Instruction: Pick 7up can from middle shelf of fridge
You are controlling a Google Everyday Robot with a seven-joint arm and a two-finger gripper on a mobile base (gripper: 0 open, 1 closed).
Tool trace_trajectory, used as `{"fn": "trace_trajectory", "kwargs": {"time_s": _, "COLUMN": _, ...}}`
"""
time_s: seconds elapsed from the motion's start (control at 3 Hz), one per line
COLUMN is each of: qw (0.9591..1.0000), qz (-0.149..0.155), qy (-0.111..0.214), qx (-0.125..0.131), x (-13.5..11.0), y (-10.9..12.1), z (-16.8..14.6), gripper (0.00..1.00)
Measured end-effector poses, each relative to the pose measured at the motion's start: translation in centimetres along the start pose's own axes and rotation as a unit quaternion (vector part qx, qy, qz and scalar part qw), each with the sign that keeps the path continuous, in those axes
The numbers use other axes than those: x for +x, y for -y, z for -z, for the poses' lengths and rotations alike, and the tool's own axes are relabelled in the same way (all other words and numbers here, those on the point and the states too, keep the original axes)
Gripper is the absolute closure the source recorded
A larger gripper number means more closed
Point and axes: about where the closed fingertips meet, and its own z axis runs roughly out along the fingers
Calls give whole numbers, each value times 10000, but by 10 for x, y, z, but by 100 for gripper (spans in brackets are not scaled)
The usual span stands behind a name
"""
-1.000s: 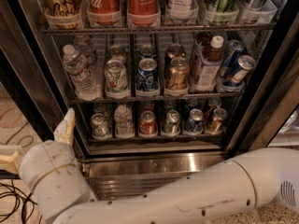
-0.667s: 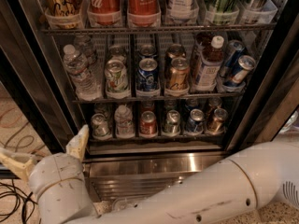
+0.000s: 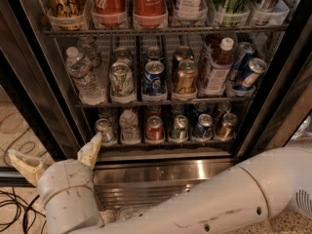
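Observation:
The fridge point(image 3: 161, 172) stands open before me, black-framed with a ribbed steel base. On its middle shelf point(image 3: 161, 101) the 7up can point(image 3: 121, 80) stands second from the left, whitish-green with a silver top, between a water bottle point(image 3: 84, 75) and a blue can point(image 3: 154, 78). My gripper point(image 3: 54, 156) is at the lower left, below and left of the 7up can, well apart from it. Its two cream fingers point(image 3: 90, 151) are spread wide and hold nothing.
A copper-gold can point(image 3: 185, 78), a small bottle point(image 3: 218, 67) and tilted blue cans point(image 3: 248, 72) fill the right of the middle shelf. Tall Coca-Cola cans point(image 3: 127, 1) stand above; short cans point(image 3: 155, 129) below. My white arm point(image 3: 219, 199) crosses the bottom. Black cables point(image 3: 14, 211) lie on the floor at the left.
My gripper has dropped lower and moved a little to the right at the lower left. The cans on the shelves have not moved.

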Motion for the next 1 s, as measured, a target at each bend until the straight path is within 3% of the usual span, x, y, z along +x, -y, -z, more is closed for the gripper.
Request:
{"fn": "trace_trajectory", "kwargs": {"time_s": 0.33, "qw": 9986, "qz": 211, "qy": -43, "qx": 481, "x": -3, "y": 27, "z": -1, "gripper": 0}}
{"fn": "trace_trajectory", "kwargs": {"time_s": 0.67, "qw": 9938, "qz": 546, "qy": -98, "qx": 961, "x": -8, "y": 61, "z": -5, "gripper": 0}}
{"fn": "trace_trajectory", "kwargs": {"time_s": 1.0, "qw": 9898, "qz": 755, "qy": -84, "qx": 1208, "x": -10, "y": 88, "z": -16, "gripper": 0}}
